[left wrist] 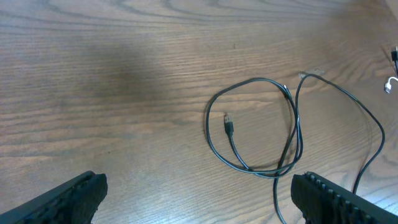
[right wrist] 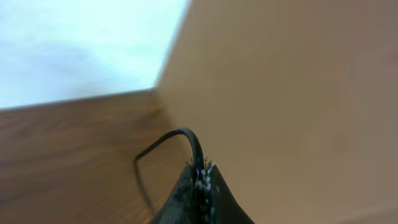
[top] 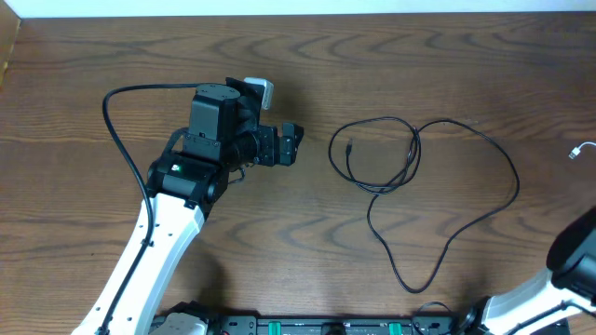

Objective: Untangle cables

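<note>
Looping before the spread left pincer (top: 296,144) lies a black cable (left wrist: 228,124); right pincer (right wrist: 200,173) clamps a cord (right wrist: 181,132).

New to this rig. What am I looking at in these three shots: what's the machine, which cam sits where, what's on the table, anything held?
The machine is two robot arms at a wooden table, a left arm and a right arm, each ending in a two-finger gripper. The wide picture comes from a fixed camera overhead. The other two come from a camera on each wrist, looking past that arm's own fingers.

On the table lies a thin black cable in loose, crossing loops, with its plug end inside one loop. A white cable end shows at the right edge.

The left gripper is wide open, empty and facing the loops. The right gripper is outside the overhead view. Its wrist picture shows it shut, with a black cord apparently pinched at its tips. I can't tell whether that is the looped cable.
</note>
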Available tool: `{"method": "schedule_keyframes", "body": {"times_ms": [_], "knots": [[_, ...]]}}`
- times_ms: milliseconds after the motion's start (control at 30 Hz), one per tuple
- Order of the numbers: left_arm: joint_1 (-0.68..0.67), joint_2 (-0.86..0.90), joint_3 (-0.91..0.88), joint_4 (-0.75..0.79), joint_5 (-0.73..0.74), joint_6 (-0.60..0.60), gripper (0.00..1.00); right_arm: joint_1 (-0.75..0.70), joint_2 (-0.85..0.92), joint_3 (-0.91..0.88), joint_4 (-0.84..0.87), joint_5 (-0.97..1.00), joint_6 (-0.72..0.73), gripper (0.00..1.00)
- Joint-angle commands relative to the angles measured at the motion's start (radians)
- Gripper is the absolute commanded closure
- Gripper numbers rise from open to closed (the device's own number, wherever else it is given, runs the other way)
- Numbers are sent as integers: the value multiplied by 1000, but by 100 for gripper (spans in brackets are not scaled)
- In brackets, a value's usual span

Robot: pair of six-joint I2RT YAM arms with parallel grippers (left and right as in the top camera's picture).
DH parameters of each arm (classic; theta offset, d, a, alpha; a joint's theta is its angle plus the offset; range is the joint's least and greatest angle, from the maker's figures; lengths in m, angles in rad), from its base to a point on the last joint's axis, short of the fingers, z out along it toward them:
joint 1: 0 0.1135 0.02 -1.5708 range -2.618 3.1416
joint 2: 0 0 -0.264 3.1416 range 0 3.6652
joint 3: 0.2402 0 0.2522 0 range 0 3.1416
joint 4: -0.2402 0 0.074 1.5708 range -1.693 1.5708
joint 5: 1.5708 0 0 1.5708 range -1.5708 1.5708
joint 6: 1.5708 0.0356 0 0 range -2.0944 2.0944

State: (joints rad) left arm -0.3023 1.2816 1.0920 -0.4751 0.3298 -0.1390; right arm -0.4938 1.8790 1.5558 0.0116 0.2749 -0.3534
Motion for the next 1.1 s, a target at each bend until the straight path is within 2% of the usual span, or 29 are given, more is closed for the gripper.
{"method": "schedule_keyframes", "body": {"times_ms": [0, 100, 233, 333, 367, 400, 433, 733, 1067], "knots": [[3, 5, 22, -4, -10, -8, 0, 26, 43, 11, -26, -153, 123, 99], [3, 5, 22, -4, -10, -8, 0, 45, 63, 11, -51, -246, 151, 99], [3, 5, 22, -4, -10, -8, 0, 81, 69, 11, -112, -367, 150, 78], [3, 5, 22, -4, -10, -8, 0, 107, 69, 11, -165, -418, 131, 46], [3, 5, 22, -4, -10, -8, 0, 118, 69, 11, -187, -417, 119, 32], [3, 5, 22, -4, -10, -8, 0, 127, 69, 11, -205, -416, 103, 9], [3, 5, 22, -4, -10, -8, 0, 131, 69, 11, -216, -416, 93, 1], [3, 5, 22, -4, -10, -8, 0, 136, 17, 11, -340, -417, 91, 1], [3, 5, 22, -4, -10, -8, 0, 133, -28, 11, -853, -412, 104, 1]]}}
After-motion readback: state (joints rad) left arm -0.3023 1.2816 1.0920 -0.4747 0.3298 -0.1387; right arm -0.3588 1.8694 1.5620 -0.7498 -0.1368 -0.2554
